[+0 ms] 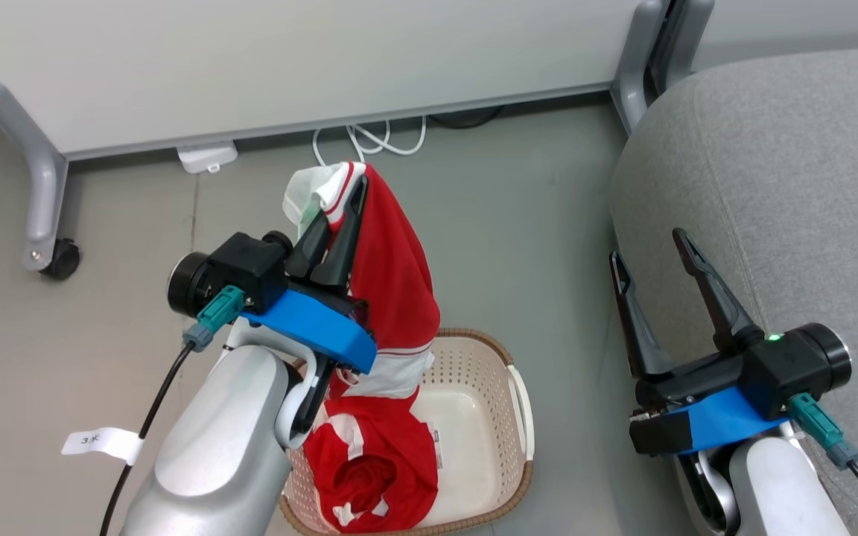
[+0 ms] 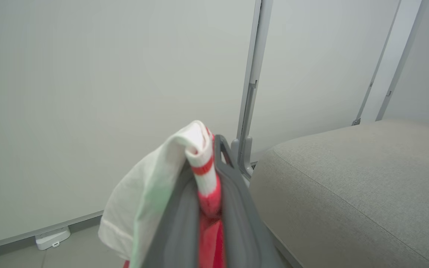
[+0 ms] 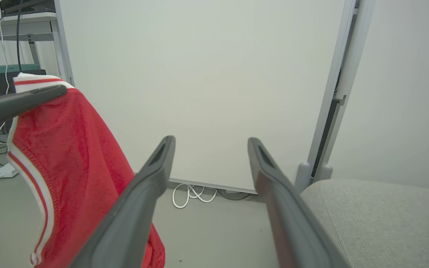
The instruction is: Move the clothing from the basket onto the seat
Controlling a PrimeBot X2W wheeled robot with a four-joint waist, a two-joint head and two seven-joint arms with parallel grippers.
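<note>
My left gripper (image 1: 339, 205) is shut on a red garment with white trim (image 1: 392, 283), which hangs from the fingers over the basket (image 1: 507, 402). In the left wrist view the white-and-red cloth (image 2: 199, 163) is pinched between my left gripper's fingers (image 2: 233, 193). A second red garment (image 1: 369, 465) lies crumpled in the cream basket. My right gripper (image 1: 649, 257) stands open and empty at the left edge of the grey seat (image 1: 794, 186). The right wrist view shows the hanging garment (image 3: 69, 160) to the left of the open right gripper (image 3: 210, 143).
A white partition panel on wheeled grey legs (image 1: 45, 193) stands behind the basket. A coil of white cable (image 1: 369, 141) and a white power block (image 1: 207, 157) lie on the floor at its foot. Bare grey floor (image 1: 533, 208) lies between basket and seat.
</note>
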